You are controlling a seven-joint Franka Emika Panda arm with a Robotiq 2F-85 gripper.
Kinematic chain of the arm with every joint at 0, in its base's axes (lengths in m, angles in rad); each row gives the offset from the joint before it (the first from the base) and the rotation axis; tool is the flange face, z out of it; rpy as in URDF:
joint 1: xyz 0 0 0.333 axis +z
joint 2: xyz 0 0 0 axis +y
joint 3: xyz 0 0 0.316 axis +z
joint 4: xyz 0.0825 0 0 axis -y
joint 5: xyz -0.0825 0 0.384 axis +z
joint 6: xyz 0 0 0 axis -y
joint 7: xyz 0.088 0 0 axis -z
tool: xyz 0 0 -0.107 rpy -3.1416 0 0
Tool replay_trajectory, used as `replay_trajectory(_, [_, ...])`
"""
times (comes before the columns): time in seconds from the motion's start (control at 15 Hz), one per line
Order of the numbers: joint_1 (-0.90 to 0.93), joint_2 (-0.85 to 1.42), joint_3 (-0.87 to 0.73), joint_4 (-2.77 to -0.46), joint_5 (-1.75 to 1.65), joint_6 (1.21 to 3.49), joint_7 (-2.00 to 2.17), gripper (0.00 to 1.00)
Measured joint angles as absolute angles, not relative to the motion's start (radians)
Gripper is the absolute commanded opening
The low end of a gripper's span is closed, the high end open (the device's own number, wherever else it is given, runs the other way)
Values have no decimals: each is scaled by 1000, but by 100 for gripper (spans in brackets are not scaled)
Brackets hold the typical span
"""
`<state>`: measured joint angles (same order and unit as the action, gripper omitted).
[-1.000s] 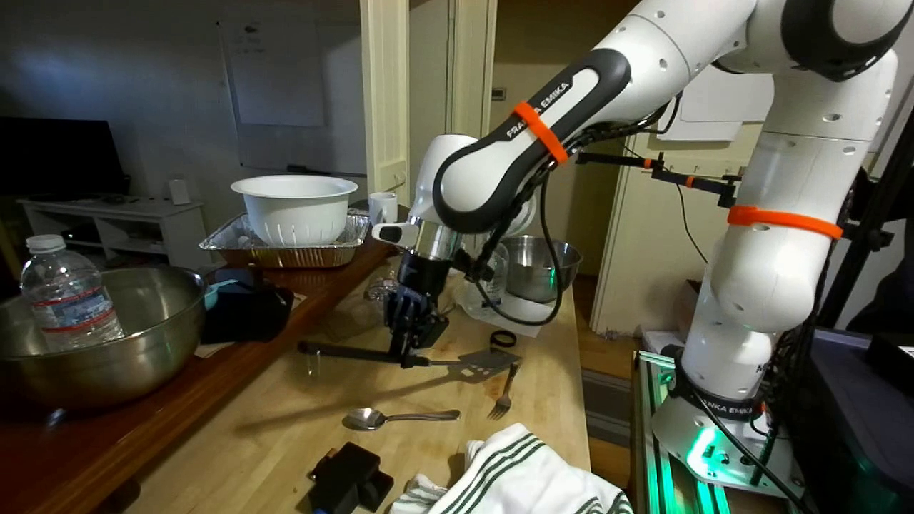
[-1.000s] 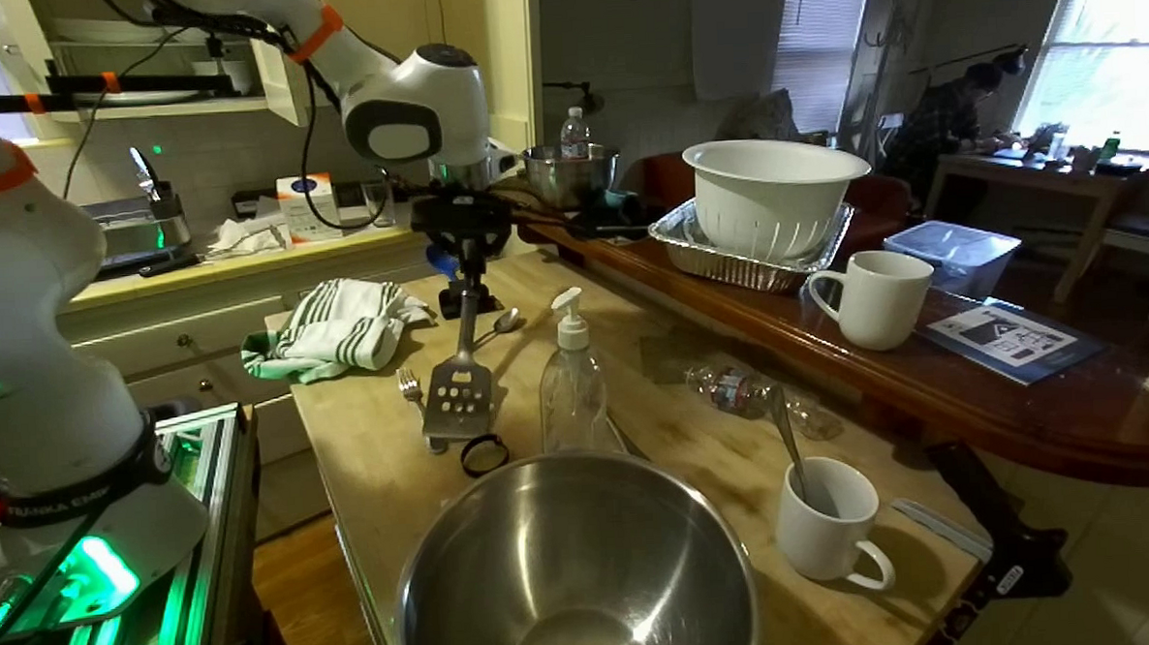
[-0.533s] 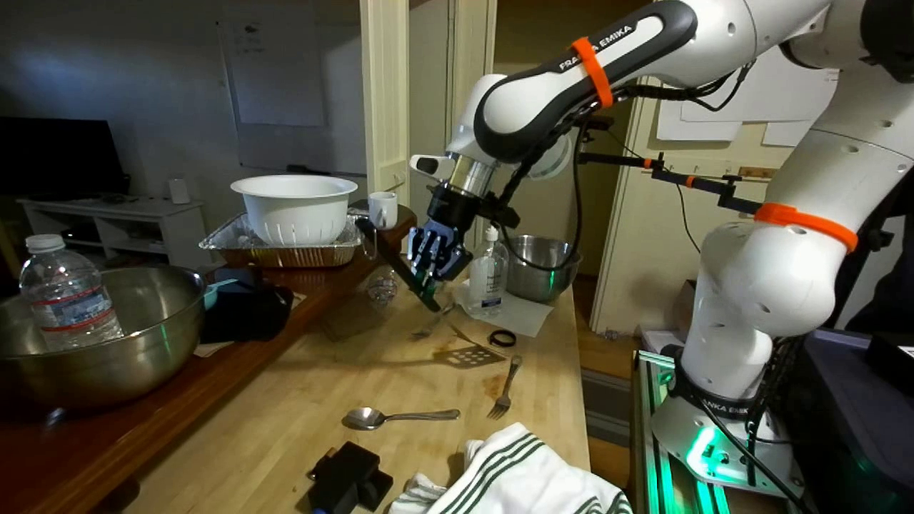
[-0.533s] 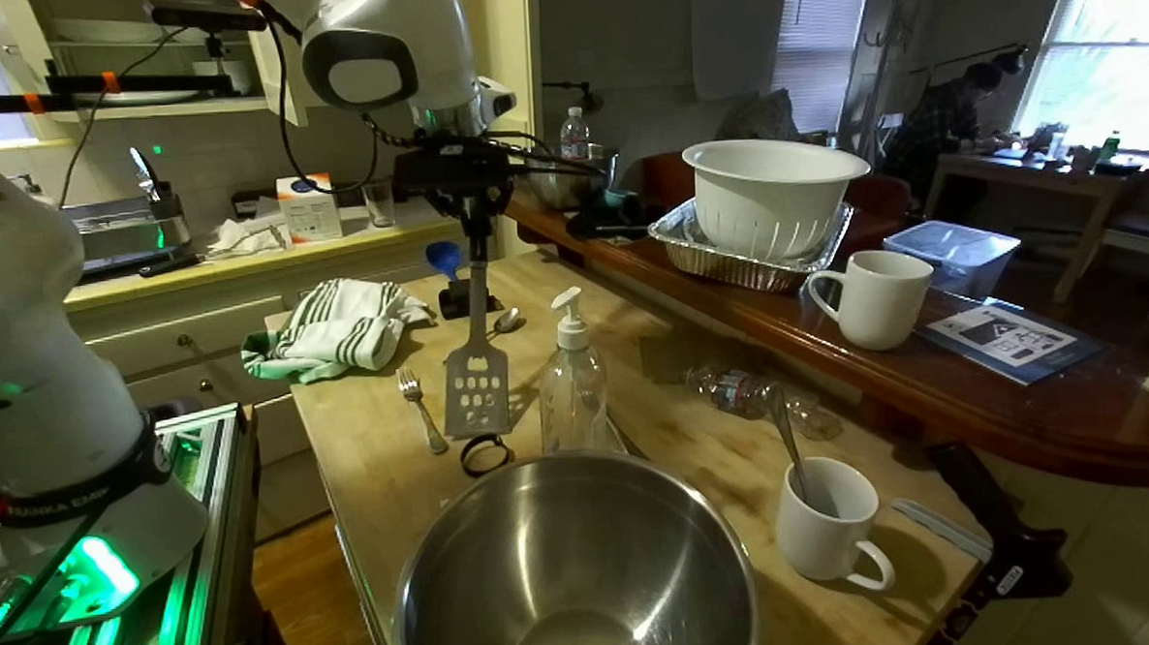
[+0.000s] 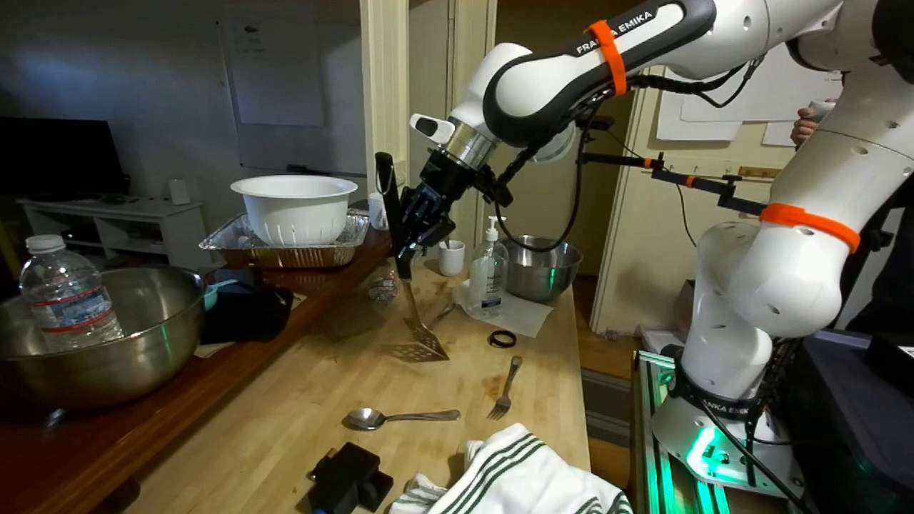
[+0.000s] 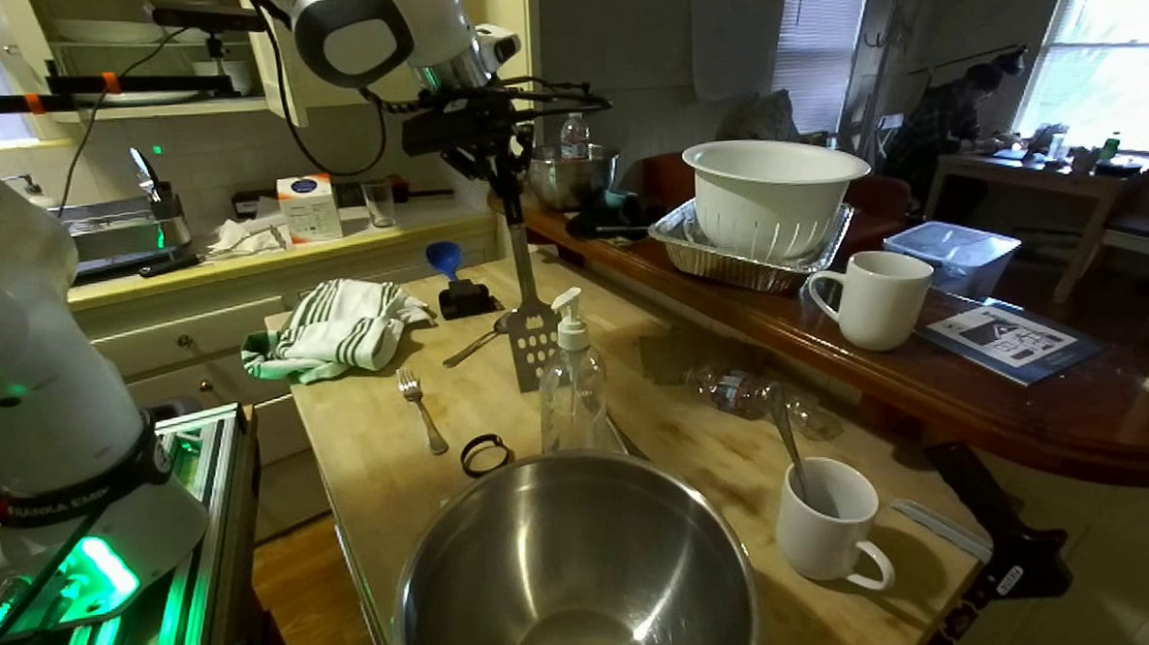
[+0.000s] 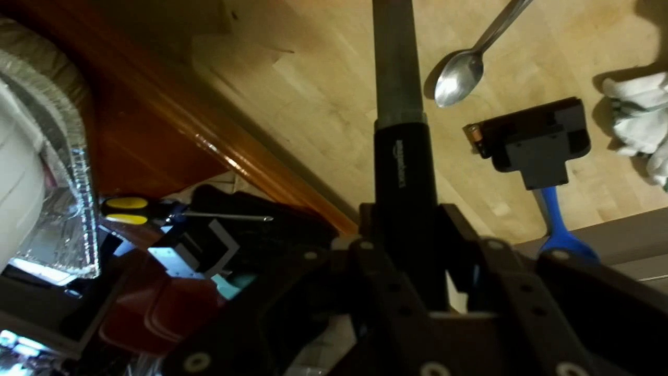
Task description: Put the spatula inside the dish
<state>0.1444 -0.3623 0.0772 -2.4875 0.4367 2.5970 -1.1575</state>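
Jaws: closed on the handle of the spatula (image 7: pixel 404 156), lower centre of the wrist view; long overhang could pivot it if bumped.
Head (image 5: pixel 428 341): low, just below frame centre in an exterior view; could snag the ledge (image 7: pixel 148 149) if lifted too little.
Dish (image 5: pixel 294 218): left of centre there, in a tray (image 5: pixel 307 258); could tip if its rim is struck.

One spatula (image 6: pixel 525 276), one fork (image 6: pixel 422 410) and perhaps two silver spoons (image 7: pixel 462 73) show.
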Motion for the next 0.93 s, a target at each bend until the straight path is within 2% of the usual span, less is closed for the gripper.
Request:
replay_trajectory(0.67, [204,-380,81,-2314,246,2674,-891,8])
replay_trajectory(0.93, [238,-362,71,-2341,232,2659,-869,8])
